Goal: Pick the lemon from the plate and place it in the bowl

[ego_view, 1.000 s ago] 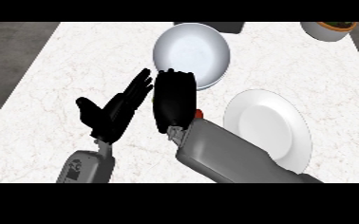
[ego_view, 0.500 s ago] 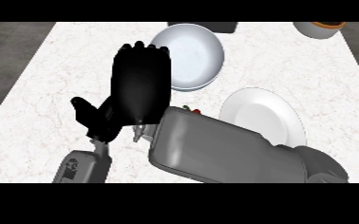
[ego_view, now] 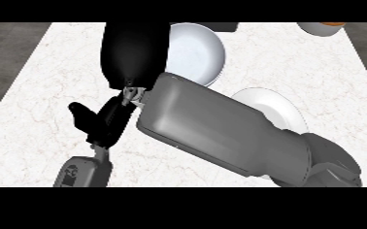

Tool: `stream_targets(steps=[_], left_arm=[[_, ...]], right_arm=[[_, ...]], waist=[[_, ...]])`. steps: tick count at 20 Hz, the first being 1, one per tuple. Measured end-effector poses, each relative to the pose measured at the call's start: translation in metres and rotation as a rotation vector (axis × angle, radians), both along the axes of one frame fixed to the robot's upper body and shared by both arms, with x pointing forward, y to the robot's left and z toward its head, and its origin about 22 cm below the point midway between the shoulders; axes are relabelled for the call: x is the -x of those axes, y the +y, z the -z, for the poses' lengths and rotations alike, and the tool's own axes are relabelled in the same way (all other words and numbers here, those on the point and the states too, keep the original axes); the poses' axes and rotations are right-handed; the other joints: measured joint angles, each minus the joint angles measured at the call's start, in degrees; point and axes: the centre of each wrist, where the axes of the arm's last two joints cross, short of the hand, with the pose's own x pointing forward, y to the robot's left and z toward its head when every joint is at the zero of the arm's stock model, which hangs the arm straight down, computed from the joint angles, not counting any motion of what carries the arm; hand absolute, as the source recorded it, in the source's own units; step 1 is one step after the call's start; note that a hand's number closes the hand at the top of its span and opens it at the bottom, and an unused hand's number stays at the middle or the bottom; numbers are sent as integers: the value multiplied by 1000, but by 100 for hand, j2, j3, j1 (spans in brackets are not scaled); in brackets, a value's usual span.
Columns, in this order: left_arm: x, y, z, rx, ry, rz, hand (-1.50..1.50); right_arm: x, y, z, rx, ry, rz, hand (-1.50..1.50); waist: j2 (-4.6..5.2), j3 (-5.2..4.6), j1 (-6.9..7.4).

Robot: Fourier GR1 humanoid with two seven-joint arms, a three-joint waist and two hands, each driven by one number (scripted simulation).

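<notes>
No readable writing anywhere we look. Left hand (ego_view: 100,121) low at 8 o'clock, thumb out, fingers partly behind right arm; we cannot tell their state. Right hand (ego_view: 136,53) fills upper centre, back toward us, fingers out of sight, so we cannot tell if they hold anything. Lemon not visible to us. White bowl (ego_view: 195,53) at 12 o'clock, partly behind right hand. White plate (ego_view: 283,109) at 3 o'clock, half hidden by forearm. White marble counter (ego_view: 50,77); dark floor beyond left edge; open counter along left side.
</notes>
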Motion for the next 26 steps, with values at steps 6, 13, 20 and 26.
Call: stream_targets(steps=[6, 13, 20, 26], left_arm=[[-1, 2, -5, 4, -8, -12, 0], [6, 7, -7, -2, -13, -21, 0], [11, 6, -5, 1, -19, -7, 0], [6, -4, -7, 7, -25, 12, 0]], right_arm=[[-38, -12, 10, -35, 8, 75, 150], [-85, -37, 37, -39, 7, 166, 150], [-119, -72, 77, -2, 90, 291, 150], [-137, -109, 96, -110, 200, 389, -150]], waist=[[40, 6, -44], [63, 10, -65], [109, 10, 7], [160, 15, 43]])
